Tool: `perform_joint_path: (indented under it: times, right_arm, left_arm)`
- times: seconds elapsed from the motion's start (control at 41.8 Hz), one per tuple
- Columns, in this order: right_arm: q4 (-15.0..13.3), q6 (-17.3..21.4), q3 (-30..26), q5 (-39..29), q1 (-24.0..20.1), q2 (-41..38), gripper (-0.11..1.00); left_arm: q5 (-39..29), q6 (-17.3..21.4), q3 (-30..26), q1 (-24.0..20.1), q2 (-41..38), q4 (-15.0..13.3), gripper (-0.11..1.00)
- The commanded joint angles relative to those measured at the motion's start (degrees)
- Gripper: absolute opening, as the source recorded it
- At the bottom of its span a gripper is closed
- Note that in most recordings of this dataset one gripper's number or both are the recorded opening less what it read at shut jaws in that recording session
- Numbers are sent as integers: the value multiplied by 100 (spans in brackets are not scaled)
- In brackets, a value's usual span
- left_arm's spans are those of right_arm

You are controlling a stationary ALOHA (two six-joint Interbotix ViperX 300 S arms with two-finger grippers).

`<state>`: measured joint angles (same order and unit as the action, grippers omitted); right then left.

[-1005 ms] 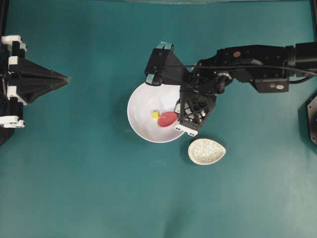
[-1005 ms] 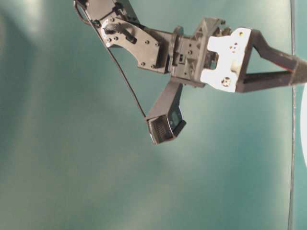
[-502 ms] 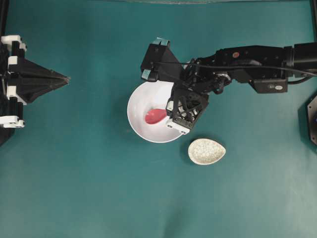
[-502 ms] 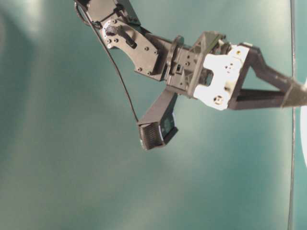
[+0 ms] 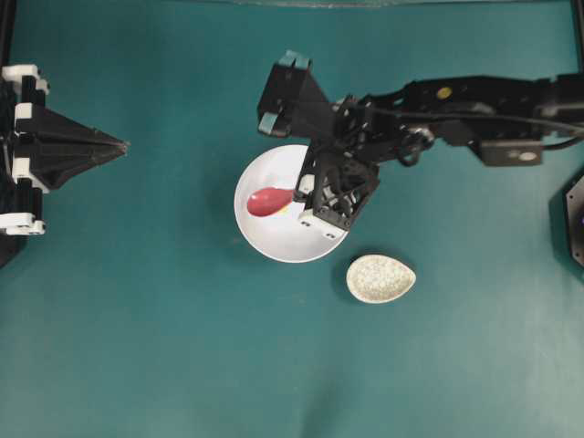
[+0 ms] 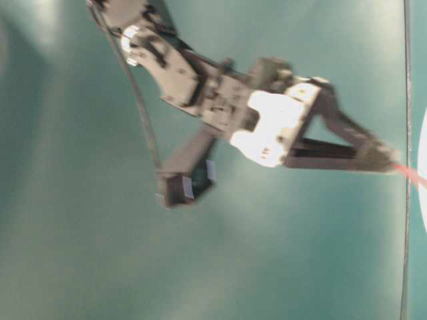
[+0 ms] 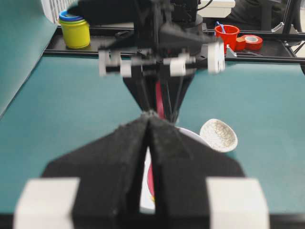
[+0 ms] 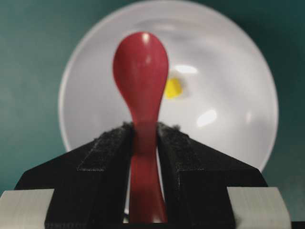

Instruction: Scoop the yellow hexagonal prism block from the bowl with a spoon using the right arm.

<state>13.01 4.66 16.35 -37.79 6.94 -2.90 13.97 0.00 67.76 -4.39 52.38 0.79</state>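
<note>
Right gripper clamped on the pink-red spoon's handle, scoop out over the white bowl.

Holds the scoop above the bowl floor, with the yellow hexagonal prism block lying on the white just beside the scoop's right edge, outside it. Left gripper parked well apart at the table's left edge, fingers pressed together. Speckled teardrop dish sitting near the bowl.

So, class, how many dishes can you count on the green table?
2. The large white bowl sits near the table's middle, under the spoon. The small speckled dish lies just off its lower right, apart from it. None seem hidden.
</note>
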Motion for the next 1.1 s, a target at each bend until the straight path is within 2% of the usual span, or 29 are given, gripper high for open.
perform_joint_path:
  times: [0.0,0.407,0.646,1.077]
  right_arm:
    - [-44,9,-141,-18,-9,360,24]
    - [-70,35,-132,-633,-9,598,24]
    - [-202,44,-114,-923,44,598,24]
    - [-229,53,141,-1020,44,606,24]
  left_arm:
    - [35,-9,-132,-18,-18,9,0]
    - [35,-9,-132,-18,-18,18,0]
    - [26,-9,-132,-9,-18,18,0]
    - [-70,-9,-141,-18,-18,9,0]
